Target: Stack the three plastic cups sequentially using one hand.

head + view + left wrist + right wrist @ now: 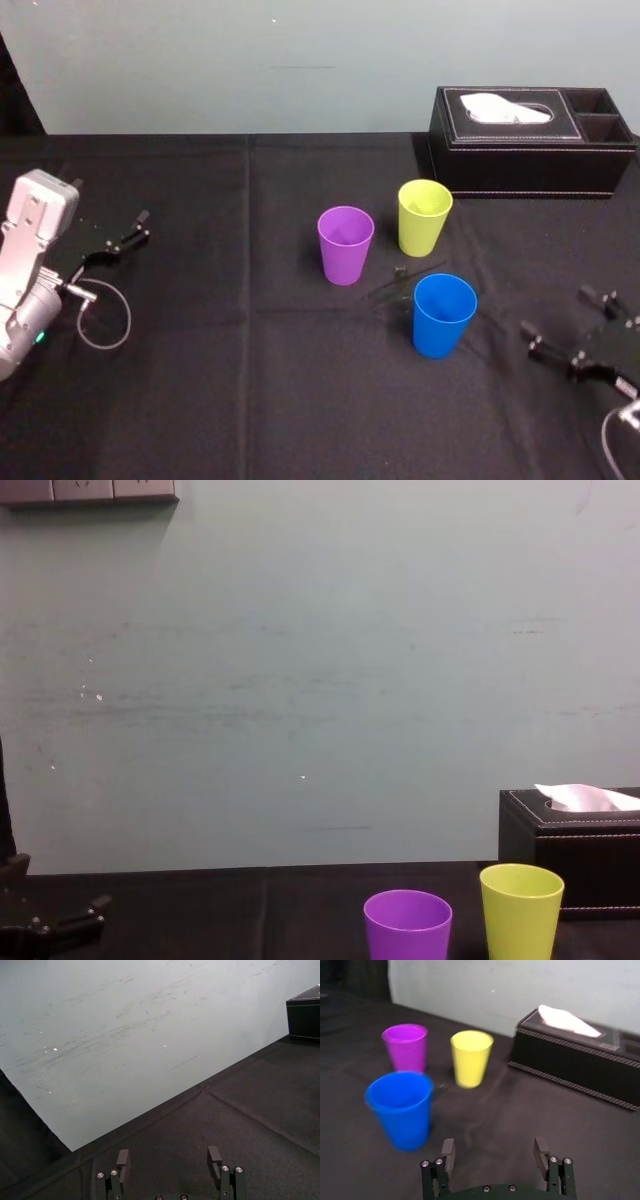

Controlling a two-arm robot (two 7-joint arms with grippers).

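Black tissue box (530, 165) — behind yellow-green cup (424, 220); apart.

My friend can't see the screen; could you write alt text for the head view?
A purple cup, a yellow-green cup and a blue cup stand upright and apart on a black table, a black tissue box behind them. The left gripper and right gripper wait at either side, fingers open, holding nothing.

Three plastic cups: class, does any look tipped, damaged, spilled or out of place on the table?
Nothing stands out. The purple cup, yellow-green cup and blue cup stand upright, apart and unstacked. The left gripper and right gripper sit open, off to either side.
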